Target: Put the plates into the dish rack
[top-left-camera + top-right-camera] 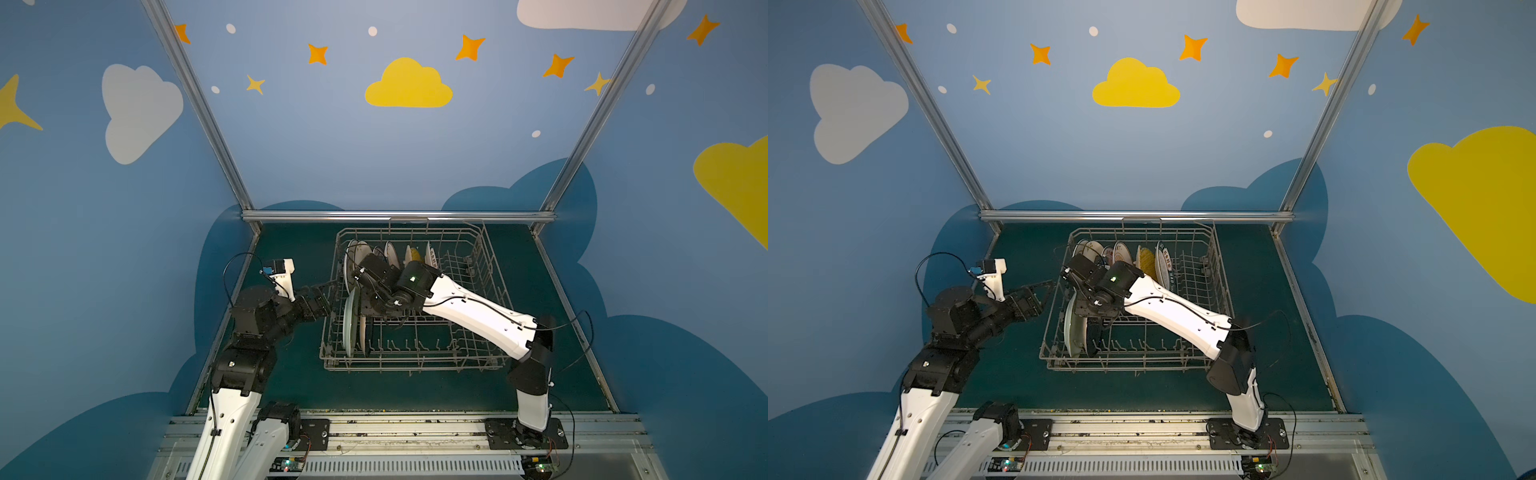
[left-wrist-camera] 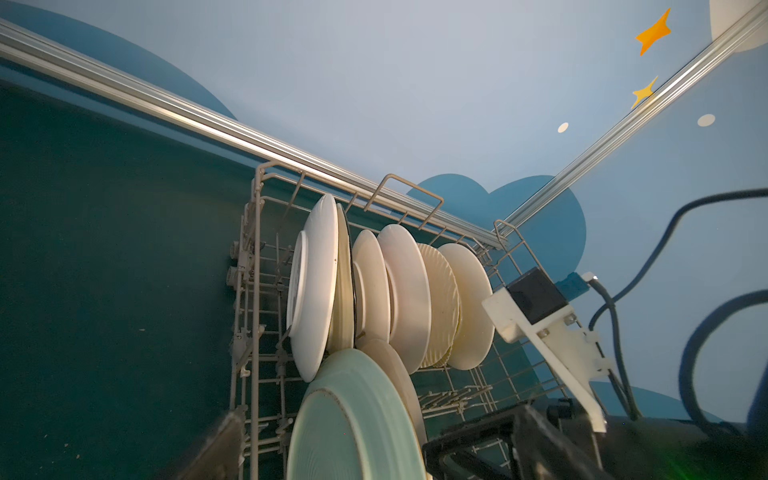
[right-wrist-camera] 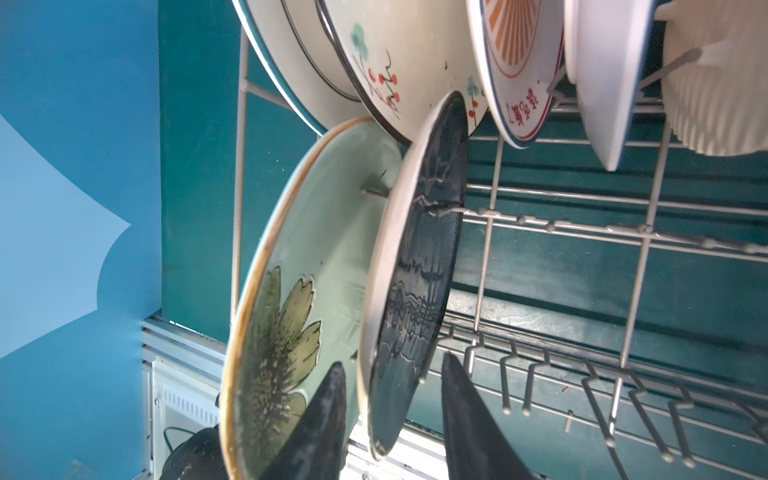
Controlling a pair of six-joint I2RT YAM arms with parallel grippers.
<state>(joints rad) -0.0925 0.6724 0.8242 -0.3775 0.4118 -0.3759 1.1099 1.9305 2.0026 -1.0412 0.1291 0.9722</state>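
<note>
Now | left pincer (image 1: 1047, 296) agape | right pincer (image 3: 392, 361) parted astride glossy black plate (image 3: 419, 257)

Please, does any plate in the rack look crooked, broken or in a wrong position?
Nothing looks broken or spilled. One oddity: in the dish rack's far row, the big white plate and the dark-rimmed plate behind it lean together, apparently sharing one slot. The other plates seem separated by tines.

The pale green plate (image 3: 299, 249) bears an olive flower; the black plate (image 3: 424, 257), wavy pale lines.
</note>
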